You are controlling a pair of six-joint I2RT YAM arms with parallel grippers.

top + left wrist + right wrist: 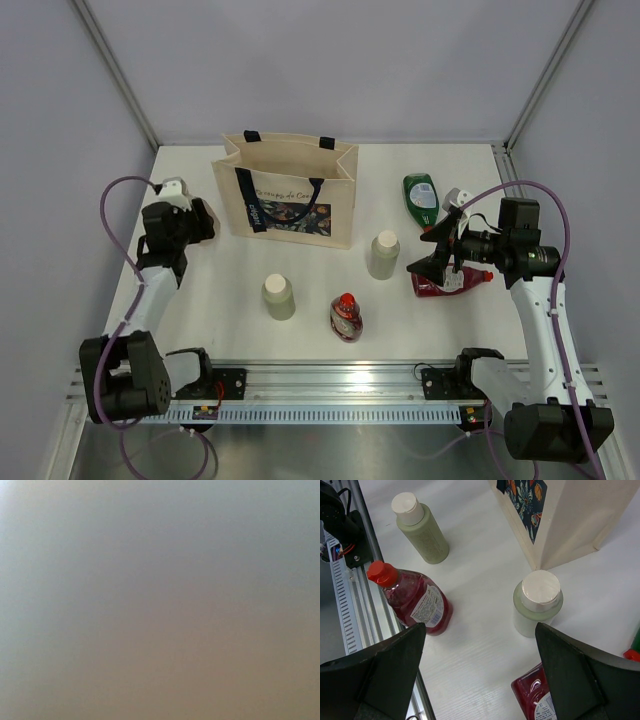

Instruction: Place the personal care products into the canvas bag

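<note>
The beige canvas bag (pixel 290 190) stands open at the back; its corner shows in the right wrist view (pixel 570 520). Two grey-green bottles (pixel 279 297) (pixel 383 254) and a red squeeze bottle (pixel 346 316) stand in front of it; they also show in the right wrist view (pixel 422 530) (pixel 537 602) (pixel 415 600). A second red bottle (pixel 455 283) (pixel 535 700) lies under my right gripper (pixel 440 258) (pixel 480 645), which is open and empty high above it. The dark green bottle (pixel 422 195) lies behind. My left gripper (pixel 203 222) holds something to the left of the bag; its wrist view is a blank beige blur.
A metal rail (pixel 330 385) with the arm bases runs along the near edge and shows in the right wrist view (pixel 350 595). Grey walls close the table on three sides.
</note>
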